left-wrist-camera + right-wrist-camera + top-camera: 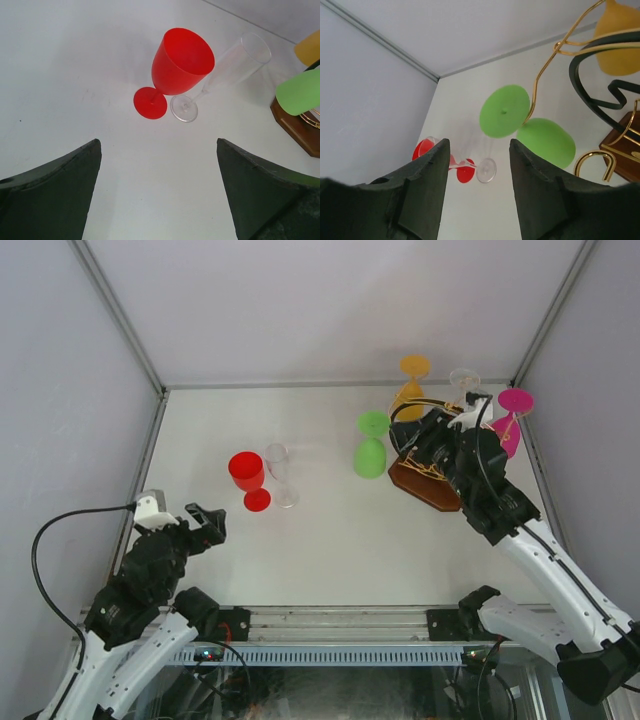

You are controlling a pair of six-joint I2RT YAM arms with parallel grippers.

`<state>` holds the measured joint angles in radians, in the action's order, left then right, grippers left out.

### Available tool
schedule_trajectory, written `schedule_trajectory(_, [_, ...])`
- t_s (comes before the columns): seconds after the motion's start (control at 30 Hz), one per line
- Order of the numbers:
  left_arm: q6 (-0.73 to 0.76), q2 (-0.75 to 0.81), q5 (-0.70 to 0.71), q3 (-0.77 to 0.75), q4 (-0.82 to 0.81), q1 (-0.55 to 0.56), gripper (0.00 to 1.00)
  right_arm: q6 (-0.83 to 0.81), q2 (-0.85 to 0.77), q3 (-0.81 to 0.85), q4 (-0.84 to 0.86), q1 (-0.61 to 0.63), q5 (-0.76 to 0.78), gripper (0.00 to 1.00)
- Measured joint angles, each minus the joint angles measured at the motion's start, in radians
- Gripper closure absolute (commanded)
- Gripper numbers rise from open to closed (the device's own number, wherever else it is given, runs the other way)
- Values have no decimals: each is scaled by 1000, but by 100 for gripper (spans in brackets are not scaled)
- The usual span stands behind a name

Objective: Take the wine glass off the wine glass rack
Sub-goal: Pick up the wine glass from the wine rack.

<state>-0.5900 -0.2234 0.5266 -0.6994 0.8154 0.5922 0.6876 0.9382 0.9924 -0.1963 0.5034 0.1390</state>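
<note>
The wine glass rack stands at the right on its dark brown base, with a black wavy arch and gold wire arms. A green wine glass hangs upside down from its left arm, foot above bowl. Orange, clear and magenta glasses hang further back. My right gripper hovers over the rack, right of the green glass; its jaws are open with nothing between them. My left gripper is open and empty.
A red wine glass and a clear flute stand together on the white table at centre-left, ahead of the left gripper, where the left wrist view shows both glasses. Grey walls enclose the table on three sides.
</note>
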Motion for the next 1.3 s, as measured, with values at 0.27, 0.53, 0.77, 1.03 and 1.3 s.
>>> schedule_trajectory(0.27, [-12, 16, 20, 0, 11, 0, 0, -50, 92, 124, -45, -21, 32, 46])
schedule_trajectory(0.53, [-13, 13, 20, 0, 11, 0, 0, -47, 206, 160, -101, -127, -119, 47])
schedule_trajectory(0.77, [-13, 5, 20, 0, 11, 0, 0, -37, 249, 163, -112, -178, -245, 49])
schedule_trajectory(1.03, [-13, -17, 20, 0, 13, 0, 0, -64, 353, 219, -122, -179, -303, 48])
schedule_trajectory(1.3, [-13, -17, 21, 0, 15, 0, 0, -120, 395, 296, -171, -182, -317, 47])
